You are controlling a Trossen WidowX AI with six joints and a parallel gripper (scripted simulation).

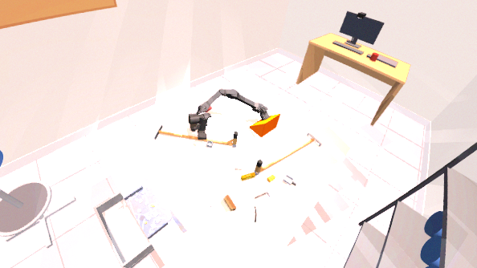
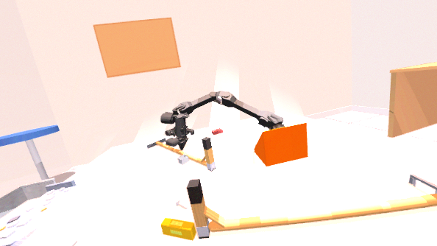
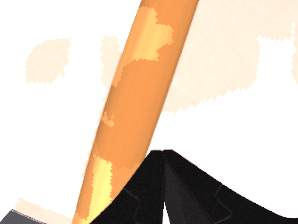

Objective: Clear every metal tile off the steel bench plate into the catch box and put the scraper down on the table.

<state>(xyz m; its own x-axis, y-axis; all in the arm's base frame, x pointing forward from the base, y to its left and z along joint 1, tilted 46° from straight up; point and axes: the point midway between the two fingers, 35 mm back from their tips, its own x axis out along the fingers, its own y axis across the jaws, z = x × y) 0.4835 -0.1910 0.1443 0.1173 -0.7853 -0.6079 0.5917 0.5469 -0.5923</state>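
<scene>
A long scraper with an orange shaft (image 1: pixel 181 135) (image 2: pixel 171 148) (image 3: pixel 140 96) lies on the bright white surface, with a dark blade at its left end and an upright dark-topped post (image 1: pixel 234 138) (image 2: pixel 208 152) at its right end. My gripper (image 1: pixel 201 133) (image 2: pixel 181 144) (image 3: pixel 162 156) points down at the shaft's middle. Its fingertips meet, and the shaft runs just left of them, not between them. A small grey metal tile (image 1: pixel 209 144) (image 2: pixel 183 160) lies beside the shaft. The orange wedge stands to the right by the arm's base. I cannot make out the steel plate in the glare.
A second long scraper (image 1: pixel 287 154) (image 2: pixel 331 215) with its own post (image 1: pixel 258 166) (image 2: pixel 196 204) lies nearer the front. A yellow block (image 1: pixel 271 178) (image 2: pixel 178 228), a small red block (image 2: pixel 217 131) and several small loose parts lie about. A desk (image 1: pixel 357 62) stands far right.
</scene>
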